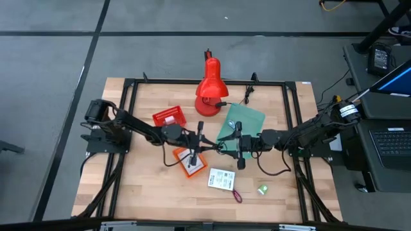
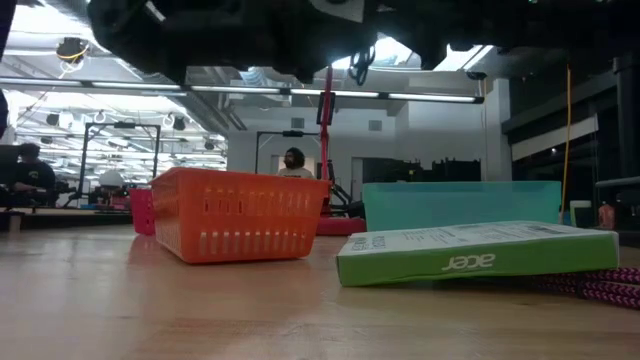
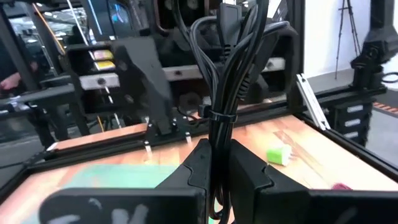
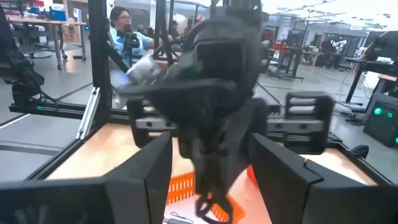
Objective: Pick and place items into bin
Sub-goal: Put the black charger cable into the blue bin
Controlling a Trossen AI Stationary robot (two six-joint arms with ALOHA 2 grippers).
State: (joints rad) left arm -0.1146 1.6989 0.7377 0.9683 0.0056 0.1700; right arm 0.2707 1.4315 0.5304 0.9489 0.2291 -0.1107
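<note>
My left gripper [image 1: 207, 145] is shut on the black coiled cable [image 3: 225, 56] and holds it over the middle of the table. My right gripper [image 1: 230, 146] faces it from the table's right, open, with its fingers [image 4: 146, 171] wide apart on either side of the hanging cable [image 4: 210, 186]. A white printed card [image 1: 222, 179], the purple strap [image 1: 236, 196] and the small green piece [image 1: 262, 189] lie flat on the table nearer the near edge. The blue-silver piece lies on the teal sheet. My left gripper pinches the cable bundle between its two fingers [image 3: 249, 177], just below the tie that binds the bundle [image 3: 221, 116]. It comes in roughly level from the table's left, with the fingers lying across the bundle. The cable is lifted clear, loops standing above the fingers and a tail hanging below.
A red basket [image 1: 168, 117] sits left of the big red desk lamp [image 1: 209, 83] near the far edge. A teal sheet [image 1: 243, 122] lies under the right arm. Black frame rails [image 1: 292, 122] border the table. Bare wood shows at the near left.
</note>
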